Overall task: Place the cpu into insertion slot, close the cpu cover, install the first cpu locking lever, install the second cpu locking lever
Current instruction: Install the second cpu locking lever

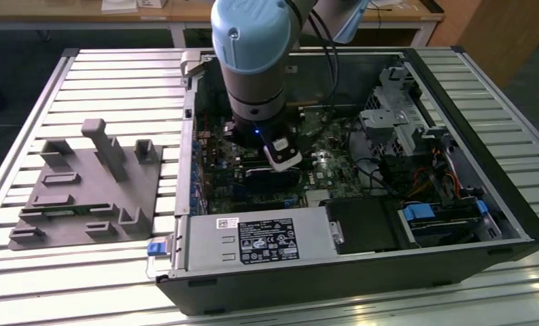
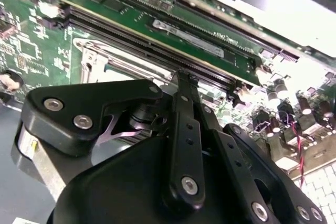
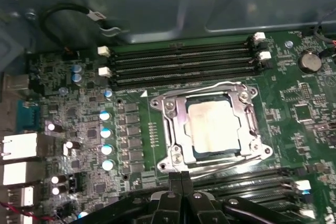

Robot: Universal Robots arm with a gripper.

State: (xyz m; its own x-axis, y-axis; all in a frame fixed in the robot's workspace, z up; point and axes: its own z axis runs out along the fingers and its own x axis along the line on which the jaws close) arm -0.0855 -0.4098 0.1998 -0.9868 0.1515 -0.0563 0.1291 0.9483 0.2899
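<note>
The gripper (image 3: 180,178), fingers pressed together and holding nothing, sits at six o'clock of the insertion slot (image 3: 210,127) (mid-motherboard, below the memory slots (image 3: 181,64)). Judging by this, it should press down squarely on the lever. The silver cpu cover (image 3: 177,129) lies flat, framing the pale cpu (image 3: 212,125).

cpu (image 3: 214,124) in insertion slot (image 3: 167,109) — cpu cover (image 3: 242,109) over it, memory slots (image 3: 184,64) beside
</note>
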